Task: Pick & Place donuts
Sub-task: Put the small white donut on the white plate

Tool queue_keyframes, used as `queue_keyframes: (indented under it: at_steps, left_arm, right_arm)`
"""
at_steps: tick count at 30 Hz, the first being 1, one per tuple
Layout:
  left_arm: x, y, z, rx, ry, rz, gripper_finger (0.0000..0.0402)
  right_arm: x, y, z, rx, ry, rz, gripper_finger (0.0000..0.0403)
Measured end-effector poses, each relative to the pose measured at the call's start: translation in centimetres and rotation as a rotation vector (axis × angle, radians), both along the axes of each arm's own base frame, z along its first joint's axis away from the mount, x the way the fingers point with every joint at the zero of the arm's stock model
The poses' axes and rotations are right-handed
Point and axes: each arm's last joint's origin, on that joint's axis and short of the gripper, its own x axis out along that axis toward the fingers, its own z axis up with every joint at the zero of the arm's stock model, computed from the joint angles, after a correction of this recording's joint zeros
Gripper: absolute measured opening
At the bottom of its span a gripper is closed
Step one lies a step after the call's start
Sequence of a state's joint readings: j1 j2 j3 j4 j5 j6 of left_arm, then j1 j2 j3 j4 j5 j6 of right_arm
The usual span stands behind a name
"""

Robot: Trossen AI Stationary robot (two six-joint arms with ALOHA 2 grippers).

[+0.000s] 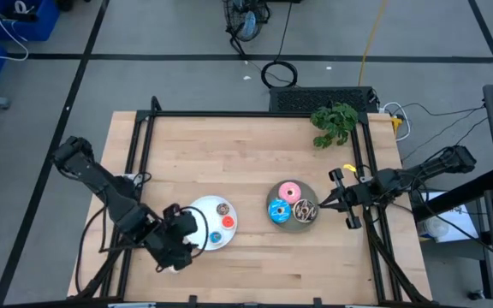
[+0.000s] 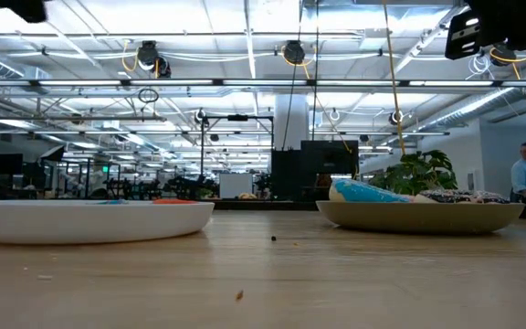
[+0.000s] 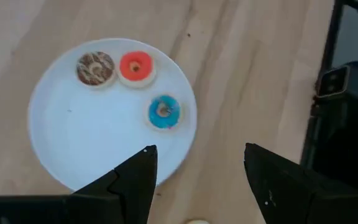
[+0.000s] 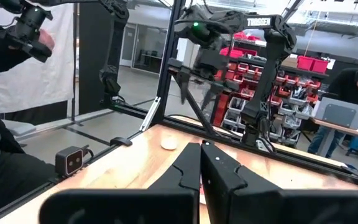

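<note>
The left gripper (image 1: 197,224), jaws spread and empty, hovers over the white plate (image 1: 202,210) near the tabletop's front edge; centre over one mini donut (image 3: 164,112) before descending.

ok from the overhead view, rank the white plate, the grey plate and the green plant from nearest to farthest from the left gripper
1. white plate: right beside the left gripper, whose open jaws hang over its near edge.
2. grey plate: further along the table toward the right arm, holding the larger donuts.
3. green plant: farthest, at the table's far right corner.
</note>
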State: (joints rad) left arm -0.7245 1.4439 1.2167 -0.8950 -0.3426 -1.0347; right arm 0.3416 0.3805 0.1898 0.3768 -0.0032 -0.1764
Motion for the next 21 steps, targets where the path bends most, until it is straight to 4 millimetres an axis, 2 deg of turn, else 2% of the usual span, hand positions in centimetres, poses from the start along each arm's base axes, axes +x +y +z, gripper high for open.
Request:
queue_keyframes:
  at_steps: [4,9,15,21]
  left_arm:
    - [-0.6,-2.3,-1.1,-0.006,0.025,-0.085,0.0239]
    - [-1.1,-4.2,-1.9,-0.077,0.075,-0.019,0.0239]
    - [-2.0,-7.7,-3.3,-0.098,0.181,-0.033,0.0239]
    - [-2.2,-10.6,-3.2,-0.171,0.300,0.029,0.0224]
  right_arm:
    - [0.0,0.0,0.1,0.003,-0.007,0.000,0.0000]
    - [0.0,0.0,0.1,0.007,-0.005,0.000,0.0000]
    - [0.0,0.0,0.1,0.009,-0.003,0.000,0.0000]
    - [0.0,0.0,0.0,0.019,0.003,0.001,0.0000]
